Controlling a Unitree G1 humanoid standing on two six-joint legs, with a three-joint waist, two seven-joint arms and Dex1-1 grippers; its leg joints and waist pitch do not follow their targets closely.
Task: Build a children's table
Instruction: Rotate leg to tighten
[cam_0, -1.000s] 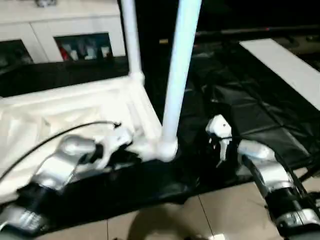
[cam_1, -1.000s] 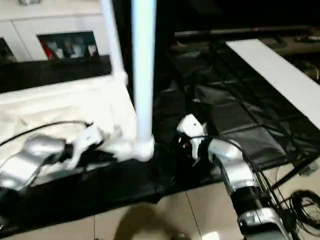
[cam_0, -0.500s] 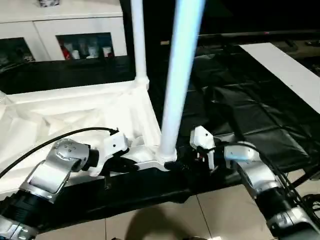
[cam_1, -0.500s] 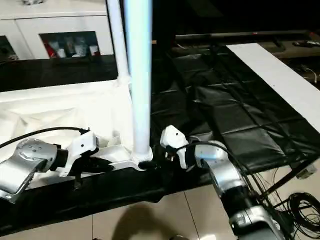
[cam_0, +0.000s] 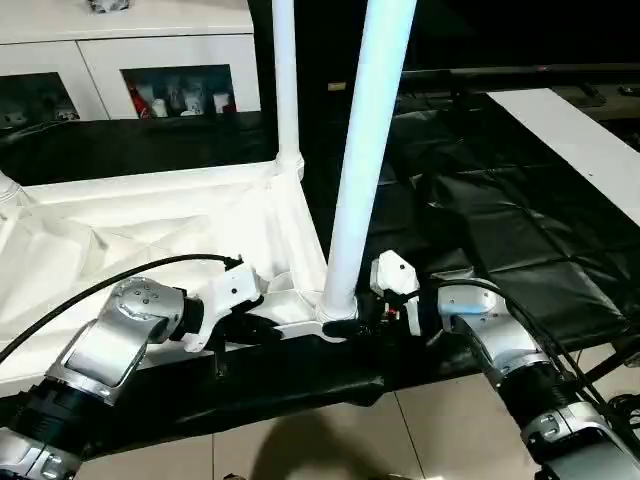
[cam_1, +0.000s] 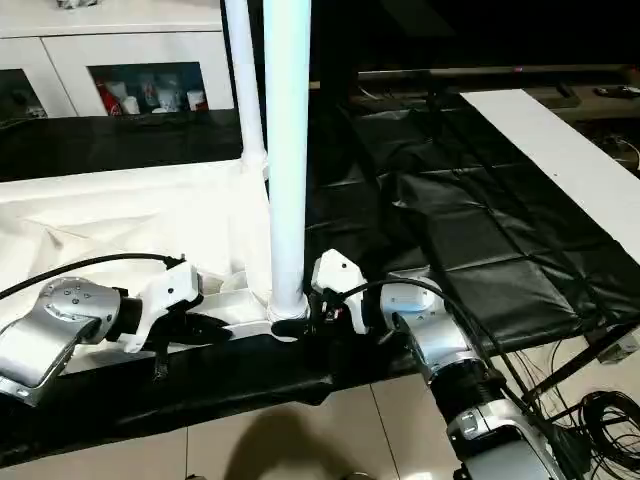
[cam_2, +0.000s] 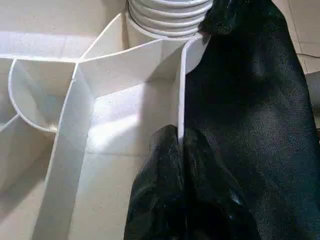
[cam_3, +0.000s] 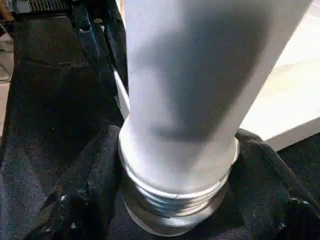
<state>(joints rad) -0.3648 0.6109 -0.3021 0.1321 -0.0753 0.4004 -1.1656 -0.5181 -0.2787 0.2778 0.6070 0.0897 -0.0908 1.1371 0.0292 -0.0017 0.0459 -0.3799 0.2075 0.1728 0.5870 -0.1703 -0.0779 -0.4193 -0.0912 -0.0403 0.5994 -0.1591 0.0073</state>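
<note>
Right wrist view puts my right end effector (cam_3: 175, 200) around the threaded base of the near leg (cam_0: 365, 150), black fingers (cam_3: 75, 200) flanking it, though whether they grip I cannot tell. Left end effector (cam_2: 180, 150) is pinched together on the rim wall of the upturned tabletop (cam_0: 150, 230), which lies on the black-covered surface (cam_0: 480, 230). My worry: exposed threads suggest the leg isn't fully seated, so a skewed twist could cross-thread it or tip it. Head views add the far leg (cam_0: 286, 80) standing in its corner socket.
</note>
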